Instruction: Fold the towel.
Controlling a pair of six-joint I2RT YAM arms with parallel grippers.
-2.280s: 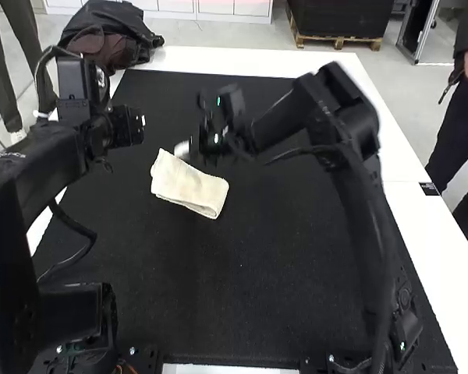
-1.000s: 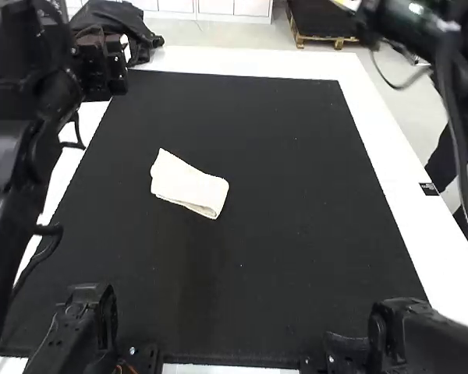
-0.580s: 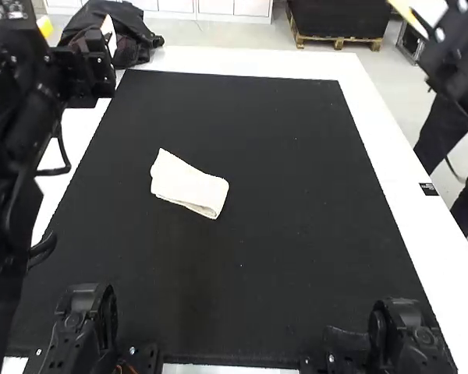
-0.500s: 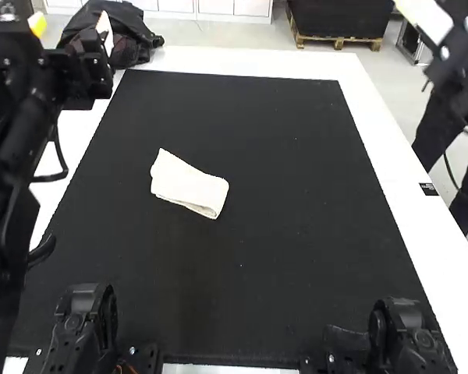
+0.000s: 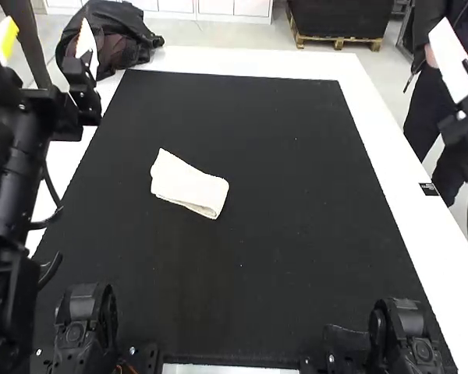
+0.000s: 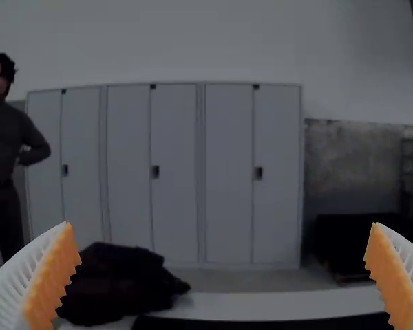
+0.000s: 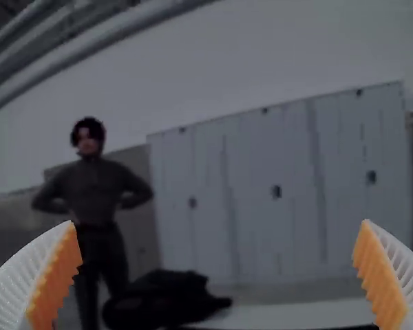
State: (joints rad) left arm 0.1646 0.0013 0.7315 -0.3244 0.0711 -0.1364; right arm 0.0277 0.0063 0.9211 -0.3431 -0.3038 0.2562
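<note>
The white towel [image 5: 186,185] lies folded into a compact, slanted strip on the black mat, left of its middle, layered edges showing at its near right end. Raised at the far left, the left gripper [image 5: 45,40] is open, well apart from the towel. The right gripper [image 5: 466,48] is up at the far right edge, also away from the cloth. In the left wrist view, the left gripper [image 6: 221,224] has its ribbed fingers wide apart with nothing between them. Similarly spread and holding nothing is the right gripper [image 7: 219,221] in the right wrist view.
The black mat [image 5: 296,234] covers most of the white table [image 5: 390,167]. A dark bag or jacket [image 5: 129,39] rests at the table's far left corner. Both arms rise along the table's sides.
The right arm has swung up and away to the right from over the towel. The left arm has risen and shifted left, its fingers coming into sight. The towel has stayed in place.
</note>
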